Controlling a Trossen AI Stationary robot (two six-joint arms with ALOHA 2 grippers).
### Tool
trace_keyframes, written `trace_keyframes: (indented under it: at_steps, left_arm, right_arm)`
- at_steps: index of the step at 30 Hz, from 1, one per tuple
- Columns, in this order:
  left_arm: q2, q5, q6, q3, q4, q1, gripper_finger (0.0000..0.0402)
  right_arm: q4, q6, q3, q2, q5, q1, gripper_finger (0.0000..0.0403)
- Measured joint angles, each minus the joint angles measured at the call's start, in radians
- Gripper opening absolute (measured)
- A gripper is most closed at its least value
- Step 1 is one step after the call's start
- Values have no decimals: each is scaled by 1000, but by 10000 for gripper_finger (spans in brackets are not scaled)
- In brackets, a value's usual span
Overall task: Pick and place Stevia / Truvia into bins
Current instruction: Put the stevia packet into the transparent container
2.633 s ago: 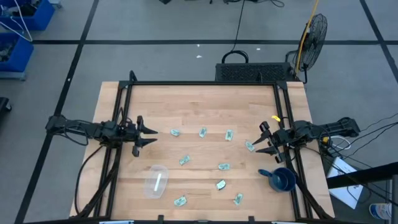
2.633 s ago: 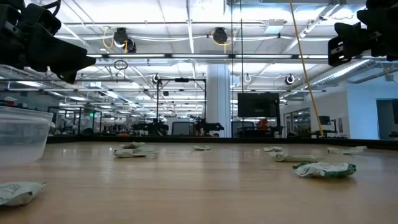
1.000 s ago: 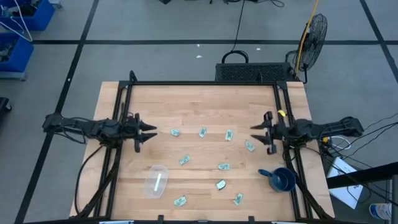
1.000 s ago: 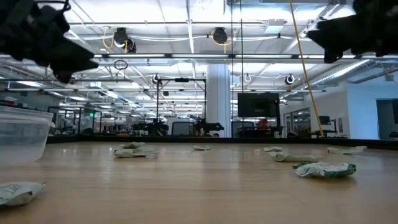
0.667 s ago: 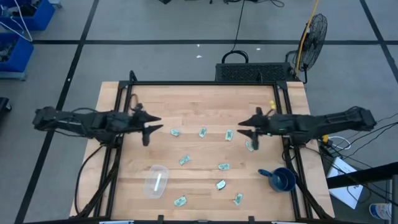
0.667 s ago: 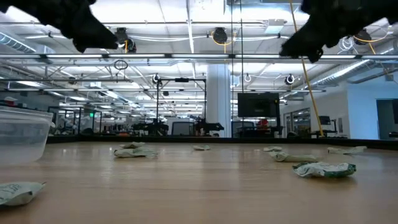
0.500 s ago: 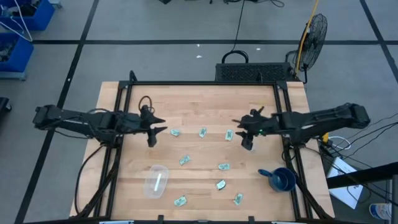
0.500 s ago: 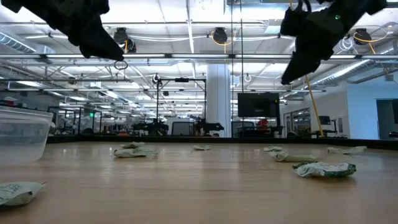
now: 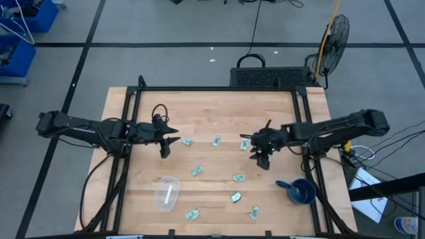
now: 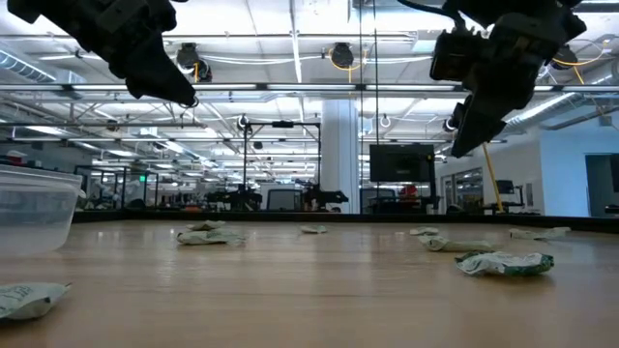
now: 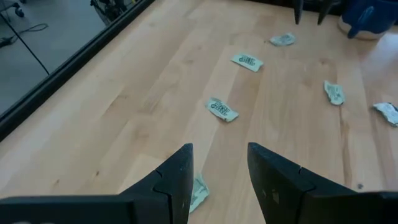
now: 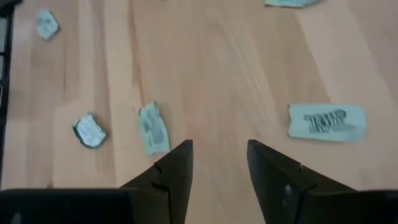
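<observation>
Having advanced over sachets (image 9: 216, 141), both hands

I have both arms stretched in over the counter from opposite sides. My left gripper (image 9: 170, 141) hangs above the left part, fingers (image 11: 177, 180) apart and holding nothing. My right gripper (image 9: 255, 154) is angled downward near the middle-right, fingers (image 12: 177, 171) likewise spread and bare.

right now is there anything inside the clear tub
Looking down, the clear tub shows only a pale glare streak, no sachet. The sachets lie loose on the table. Both grippers hang open above.
</observation>
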Motion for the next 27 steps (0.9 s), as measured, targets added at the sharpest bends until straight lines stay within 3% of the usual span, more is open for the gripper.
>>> trace_keyframes:
  at_steps: [9, 18, 23, 27]
  left_arm:
    - [0, 0, 27, 0, 6, 0, 157]
    - [0, 0, 47, 0, 22, 0, 157]
    - [0, 0, 47, 0, 23, 0, 157]
    - [0, 0, 47, 0, 23, 0, 157]
  right_arm:
    - [242, 58, -63, -1, -30, -6, 146]
    - [249, 16, -70, -1, -21, -7, 146]
    - [110, 4, -70, -6, 1, -8, 146]
    - [-147, 17, -71, -5, 172, -5, 146]
